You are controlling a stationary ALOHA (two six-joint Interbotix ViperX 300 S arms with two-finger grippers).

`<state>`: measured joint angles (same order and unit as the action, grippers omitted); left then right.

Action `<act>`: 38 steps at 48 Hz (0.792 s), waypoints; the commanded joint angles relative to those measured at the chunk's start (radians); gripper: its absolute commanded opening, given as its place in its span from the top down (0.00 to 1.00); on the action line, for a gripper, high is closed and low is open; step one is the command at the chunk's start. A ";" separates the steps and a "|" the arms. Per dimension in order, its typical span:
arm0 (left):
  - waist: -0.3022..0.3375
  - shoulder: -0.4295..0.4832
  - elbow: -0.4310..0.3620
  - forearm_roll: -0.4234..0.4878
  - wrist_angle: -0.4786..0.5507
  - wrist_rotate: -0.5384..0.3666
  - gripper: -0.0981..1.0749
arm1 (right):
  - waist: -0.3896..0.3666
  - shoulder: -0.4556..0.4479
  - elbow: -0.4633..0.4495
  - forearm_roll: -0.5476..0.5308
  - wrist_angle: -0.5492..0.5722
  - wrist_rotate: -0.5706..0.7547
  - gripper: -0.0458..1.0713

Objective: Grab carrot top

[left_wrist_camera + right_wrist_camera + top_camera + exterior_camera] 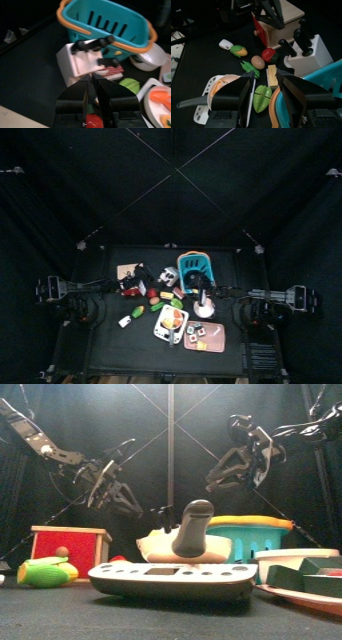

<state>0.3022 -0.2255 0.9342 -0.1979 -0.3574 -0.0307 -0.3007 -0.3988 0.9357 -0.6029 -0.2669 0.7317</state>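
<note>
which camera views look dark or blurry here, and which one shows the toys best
Top view: mostly dark curtains, table small, toys tiny. Front view: near tray soft, arms dim against black. Left wrist view: teal basket bright, slightly blurred. Right wrist view: toy food clearest.

Black table (100,343) bearing teal basket (195,263), knife block (168,275)

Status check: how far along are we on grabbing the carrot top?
Done: the right hand is open and near the carrot, with the green carrot top showing between its fingers. In hand: nothing; in the front view it hangs above the table. Left to do: move over the carrot top, descend and close on it. The left hand hovers by the knife block.
</note>
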 commanded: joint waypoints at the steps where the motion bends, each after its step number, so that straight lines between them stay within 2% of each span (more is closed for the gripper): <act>1: -0.058 -0.048 0.017 0.012 -0.012 0.003 0.42 | -0.002 -0.003 -0.009 0.000 -0.009 -0.003 0.25; 14: -0.212 -0.094 0.094 0.087 -0.014 0.003 0.42 | 0.003 0.006 -0.011 -0.018 -0.009 -0.003 0.25; 24: -0.341 -0.091 0.074 0.242 -0.012 0.002 0.40 | 0.005 0.006 -0.008 -0.046 -0.009 -0.003 0.25; 31: -0.377 -0.078 0.044 0.319 -0.014 -0.002 0.34 | 0.006 0.006 -0.008 -0.051 -0.008 -0.002 0.25; 38: -0.402 -0.041 0.003 0.325 -0.008 -0.002 0.28 | 0.006 0.008 -0.005 -0.051 -0.008 -0.002 0.25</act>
<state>-0.0890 -0.2838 0.9833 0.1212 -0.3620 -0.0337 -0.2961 -0.3820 0.9388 -0.6535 -0.2684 0.7302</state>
